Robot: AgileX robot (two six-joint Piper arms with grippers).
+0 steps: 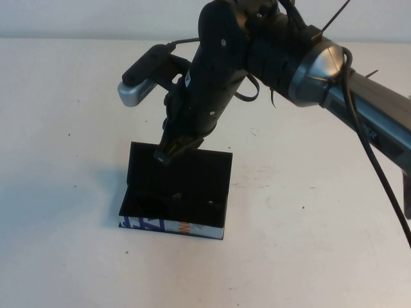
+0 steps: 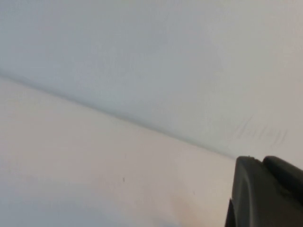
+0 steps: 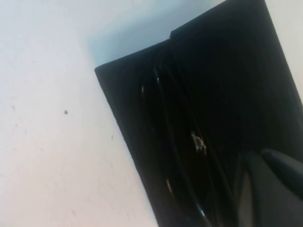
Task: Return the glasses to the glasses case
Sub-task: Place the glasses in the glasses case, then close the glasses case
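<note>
**Currently: right tool over the open case, glasses inside**

High view: I see the right tool [image 1: 164,153] reaching in from the right and hanging over the far edge of the glasses case [image 1: 176,192]. The case sits on the white surface [image 1: 64,256] with its flap lid standing up on the far side and its white printed side facing me. I can't tell the finger gap from here; the tips merge with the black lining. Interior is too dark to make out the glasses in this view. Left arm isn't in this shot.

Left wrist view: I only get a dark corner of the left tool [image 2: 265,194] over bare surface and a pale wall [image 2: 165,56]. Can't tell whether it is wide or narrow.

Right wrist view: glasses [image 3: 182,142] lie inside the case, thin frame running along its length, small glint on one lens. Dark finger [image 3: 270,189] close above the lining.
</note>
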